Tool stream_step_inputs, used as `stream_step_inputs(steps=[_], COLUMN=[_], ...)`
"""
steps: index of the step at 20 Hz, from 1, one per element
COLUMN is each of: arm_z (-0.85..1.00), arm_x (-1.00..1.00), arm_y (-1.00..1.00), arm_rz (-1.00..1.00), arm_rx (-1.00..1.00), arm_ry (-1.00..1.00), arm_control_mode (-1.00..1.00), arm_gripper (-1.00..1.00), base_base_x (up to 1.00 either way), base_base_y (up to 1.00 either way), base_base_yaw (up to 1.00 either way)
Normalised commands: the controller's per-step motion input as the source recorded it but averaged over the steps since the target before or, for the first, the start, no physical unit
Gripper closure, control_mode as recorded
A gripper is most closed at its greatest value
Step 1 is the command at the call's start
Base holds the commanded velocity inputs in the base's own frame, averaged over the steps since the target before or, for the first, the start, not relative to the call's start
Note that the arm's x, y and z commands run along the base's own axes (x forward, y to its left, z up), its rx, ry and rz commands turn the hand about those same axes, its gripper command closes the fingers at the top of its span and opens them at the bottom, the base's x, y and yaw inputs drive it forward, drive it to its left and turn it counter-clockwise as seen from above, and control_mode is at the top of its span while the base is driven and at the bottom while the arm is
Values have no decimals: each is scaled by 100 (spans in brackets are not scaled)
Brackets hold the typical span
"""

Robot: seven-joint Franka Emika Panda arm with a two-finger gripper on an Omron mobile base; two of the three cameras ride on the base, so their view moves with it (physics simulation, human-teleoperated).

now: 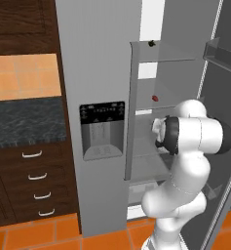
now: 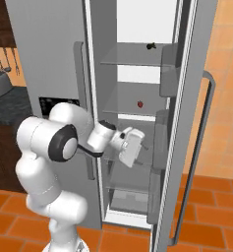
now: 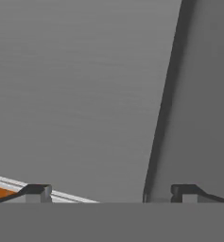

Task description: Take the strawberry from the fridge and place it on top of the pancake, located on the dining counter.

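A dark-topped wall counter [image 1: 24, 122] runs at the left, with dark wood drawers [image 1: 36, 183] below it and orange wall tiles [image 1: 24, 75] above. Orange floor tiles [image 2: 206, 216] spread below the counter's level.

The fridge [image 1: 95, 73] is tall and light grey, with a black water-dispenser panel on its closed left door. Its right door [image 2: 187, 123] stands swung open, a long vertical handle on its outer face and bins on its inner side. Inside are glass shelves. The strawberry [image 1: 155, 97] is a tiny red berry lying on the middle shelf, toward the right and near the front, well below the top shelf; it also shows in the right base view [image 2: 140, 104].
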Motion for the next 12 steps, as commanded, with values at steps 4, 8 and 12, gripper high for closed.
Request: stream_step_inputs(steps=[4, 8, 12], arm_z=[28, 45, 54], arm_x=[-11, -29, -37], arm_y=[68, 74, 78], arm_rz=[1, 1, 3], arm_rx=[48, 47, 48], arm_ry=[-25, -24, -32], arm_control_mode=[-100, -100, -100], arm_gripper=[-100, -100, -100], base_base_x=[0, 0, 0], base_base_y=[0, 0, 0], base_base_yaw=[0, 0, 0])
